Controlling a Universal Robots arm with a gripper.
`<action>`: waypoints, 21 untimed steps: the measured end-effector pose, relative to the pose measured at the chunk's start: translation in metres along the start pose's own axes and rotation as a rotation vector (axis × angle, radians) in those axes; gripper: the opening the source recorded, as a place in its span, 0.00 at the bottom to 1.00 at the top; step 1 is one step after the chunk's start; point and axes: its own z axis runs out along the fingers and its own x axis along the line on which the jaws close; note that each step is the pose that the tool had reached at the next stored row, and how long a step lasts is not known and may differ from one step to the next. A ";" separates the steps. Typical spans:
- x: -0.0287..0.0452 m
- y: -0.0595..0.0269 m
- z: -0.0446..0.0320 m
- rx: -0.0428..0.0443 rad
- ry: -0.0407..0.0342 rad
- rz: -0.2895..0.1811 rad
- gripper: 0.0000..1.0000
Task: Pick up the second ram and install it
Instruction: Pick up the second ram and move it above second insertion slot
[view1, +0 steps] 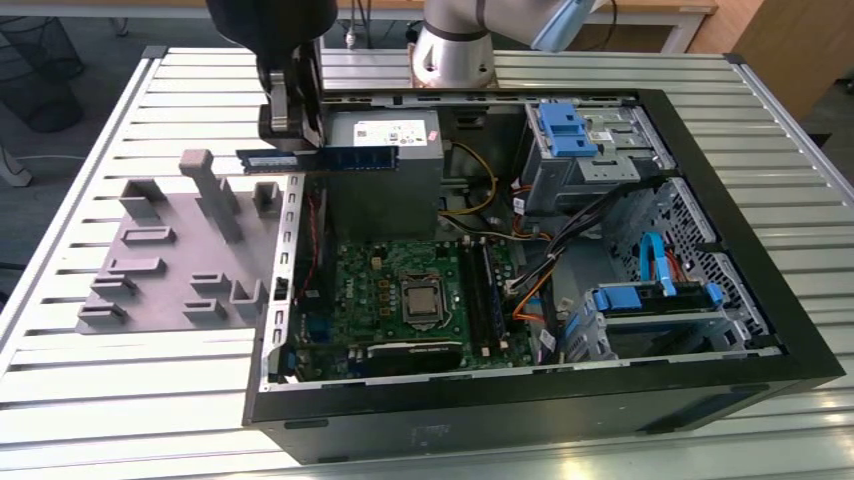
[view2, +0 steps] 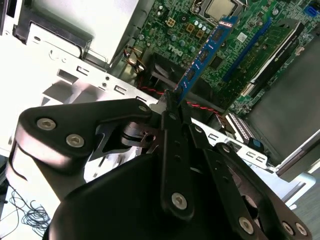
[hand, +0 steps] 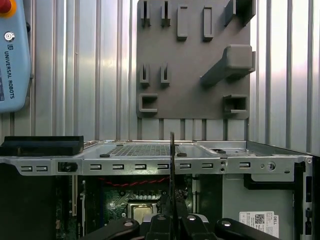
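The second ram (view1: 350, 158) is a thin dark stick with a small label, held level in the air above the open computer case's edge. My gripper (view1: 304, 148) is shut on it near its middle. In the second wrist view the ram (view2: 206, 52) sticks out from the gripper (view2: 170, 102) over the green motherboard (view2: 250, 45). It appears edge-on as a thin dark line (hand: 172, 160) above the gripper (hand: 172, 212) in the first wrist view. The motherboard's long memory slots (view1: 487, 290) lie lower in the case, apart from the stick.
The open black computer case (view1: 747, 360) lies on a slatted metal table (view1: 120, 400). A grey fixture plate (view1: 174, 250) with upright blocks sits on the exterior view's left. Inside are a power supply (view1: 400, 185), blue-handled drive cages (view1: 581, 130) and loose cables (view1: 574, 225).
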 end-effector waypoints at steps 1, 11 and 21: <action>0.0000 -0.0004 0.0000 0.0001 0.0000 0.000 0.14; 0.0000 -0.0064 0.0001 0.0000 0.0000 0.000 0.14; -0.0001 -0.0153 0.0002 0.0001 0.0000 0.000 0.14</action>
